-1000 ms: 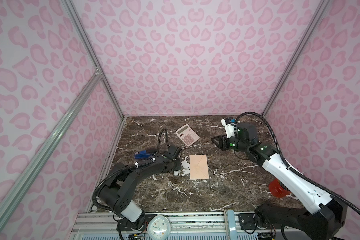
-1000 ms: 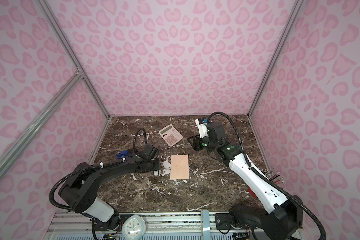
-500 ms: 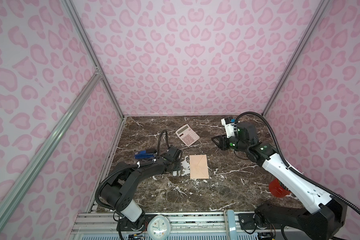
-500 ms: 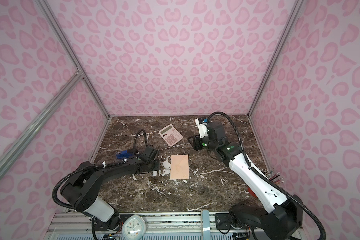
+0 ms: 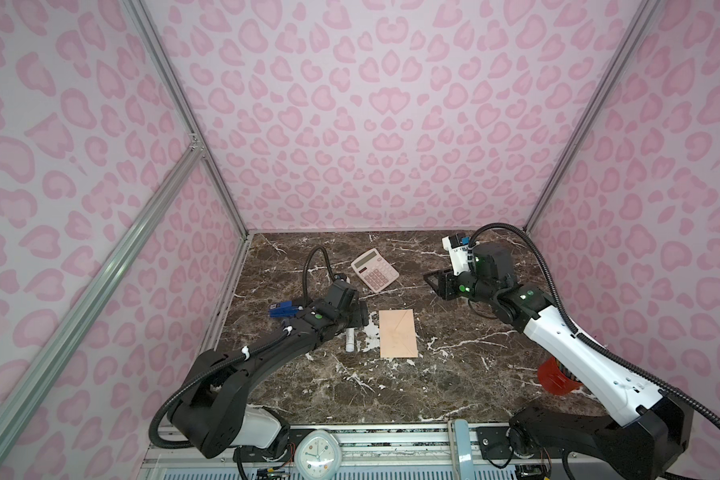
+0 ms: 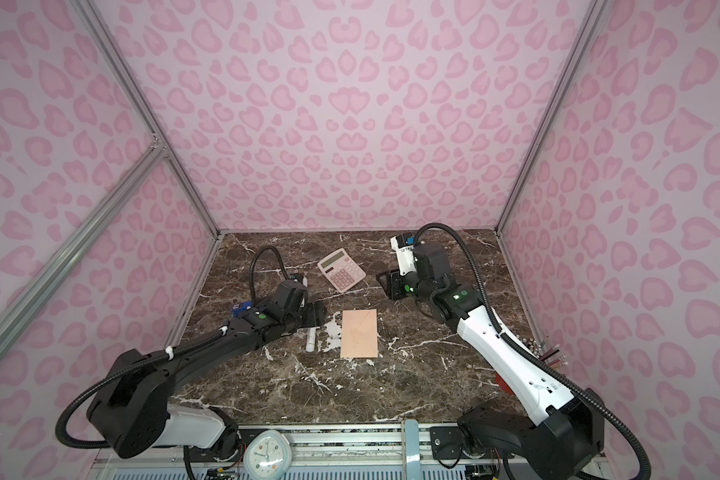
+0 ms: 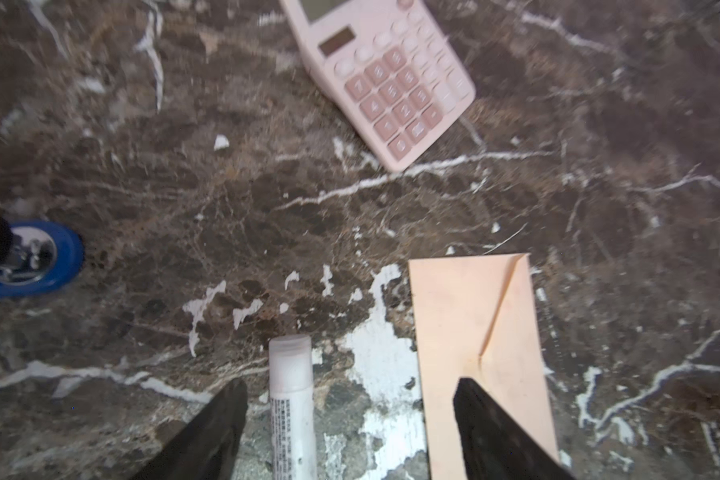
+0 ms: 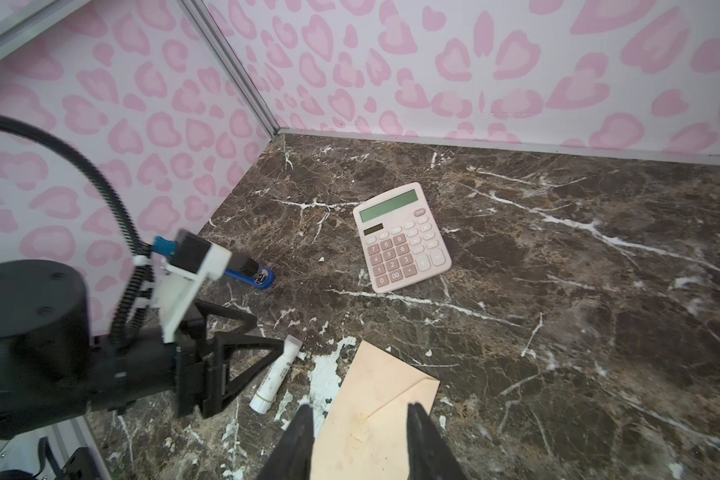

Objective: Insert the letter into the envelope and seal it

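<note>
The peach envelope lies flat on the marble at mid-table, its flap folded down. The letter is out of view. My left gripper sits low just left of the envelope, open. A white glue stick lies loose on the table between its jaws, close to one finger. The other finger hangs over the envelope's edge. My right gripper hovers at the back right, open and empty, looking down at the envelope.
A pink calculator lies behind the envelope. A blue stapler sits beside the left arm near the left wall. A red object is at the right edge behind the right arm. A clock is on the front rail.
My left gripper has opened wide, and the glue stick now lies free on the table. The right arm and the envelope have stayed put.
</note>
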`<control>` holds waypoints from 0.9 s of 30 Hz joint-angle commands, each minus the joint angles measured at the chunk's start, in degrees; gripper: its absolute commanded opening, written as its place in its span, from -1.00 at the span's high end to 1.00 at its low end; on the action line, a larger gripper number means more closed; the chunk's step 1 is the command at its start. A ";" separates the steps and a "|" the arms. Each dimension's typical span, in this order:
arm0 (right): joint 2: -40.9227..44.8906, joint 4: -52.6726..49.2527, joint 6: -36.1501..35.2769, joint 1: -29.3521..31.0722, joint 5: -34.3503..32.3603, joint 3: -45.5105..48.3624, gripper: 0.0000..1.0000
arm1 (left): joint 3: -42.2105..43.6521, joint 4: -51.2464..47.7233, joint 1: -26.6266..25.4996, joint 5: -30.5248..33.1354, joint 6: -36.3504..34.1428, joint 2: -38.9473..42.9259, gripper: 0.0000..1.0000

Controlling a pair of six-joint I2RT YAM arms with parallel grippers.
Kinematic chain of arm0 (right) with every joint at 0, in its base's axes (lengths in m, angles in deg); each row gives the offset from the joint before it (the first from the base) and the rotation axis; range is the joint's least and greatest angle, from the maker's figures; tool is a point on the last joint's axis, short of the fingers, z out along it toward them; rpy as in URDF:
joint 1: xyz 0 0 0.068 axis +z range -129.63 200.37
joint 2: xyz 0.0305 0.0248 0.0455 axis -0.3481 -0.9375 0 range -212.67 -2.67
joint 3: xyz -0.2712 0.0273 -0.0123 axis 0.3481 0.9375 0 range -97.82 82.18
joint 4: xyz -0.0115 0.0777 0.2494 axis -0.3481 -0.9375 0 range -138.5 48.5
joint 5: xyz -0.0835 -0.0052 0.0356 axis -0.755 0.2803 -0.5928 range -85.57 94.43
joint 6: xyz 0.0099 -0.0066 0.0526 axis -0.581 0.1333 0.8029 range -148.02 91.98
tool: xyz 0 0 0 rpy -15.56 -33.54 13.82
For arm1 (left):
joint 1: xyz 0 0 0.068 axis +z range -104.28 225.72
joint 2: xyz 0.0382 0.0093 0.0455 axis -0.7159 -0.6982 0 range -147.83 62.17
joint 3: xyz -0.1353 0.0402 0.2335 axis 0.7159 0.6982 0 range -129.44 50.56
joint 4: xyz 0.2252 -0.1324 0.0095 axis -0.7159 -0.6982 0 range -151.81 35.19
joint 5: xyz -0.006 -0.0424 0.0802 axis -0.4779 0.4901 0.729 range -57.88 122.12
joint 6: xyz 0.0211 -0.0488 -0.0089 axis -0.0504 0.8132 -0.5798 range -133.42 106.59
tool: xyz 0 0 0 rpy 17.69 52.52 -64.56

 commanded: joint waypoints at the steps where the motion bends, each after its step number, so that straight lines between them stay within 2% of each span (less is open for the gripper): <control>1: 0.55 3.79 -3.08 -0.75 -6.09 2.73 0.16 | -1.34 0.55 0.05 5.89 -4.40 3.55 -0.76; 5: 2.81 11.50 -8.23 -1.42 -17.47 9.91 0.00 | 2.28 7.25 1.31 12.76 -8.96 9.59 -0.82; 9: 6.31 25.02 -11.85 -3.85 -30.02 21.41 -0.14 | 9.88 16.12 6.61 15.93 -9.47 14.89 -0.85; 14: 8.53 36.02 -14.70 -8.92 -39.77 30.99 -0.27 | 19.64 28.80 11.81 21.89 -11.06 19.24 -0.86; 17: 8.22 38.41 -15.05 -12.08 -41.62 34.46 -0.33 | 23.38 33.04 13.49 25.21 -14.48 20.42 -0.89; 23: 6.67 48.27 -12.43 -17.17 -41.14 43.33 -0.47 | 29.52 36.96 19.37 25.93 -15.14 23.26 -0.92; 25: 5.25 53.45 -11.66 -18.89 -39.32 45.88 -0.63 | 31.77 40.12 21.91 24.91 -16.41 23.24 -0.93; 27: 3.18 56.97 -11.29 -20.20 -38.07 46.57 -0.94 | 32.73 42.48 24.84 22.67 -17.33 22.42 -0.95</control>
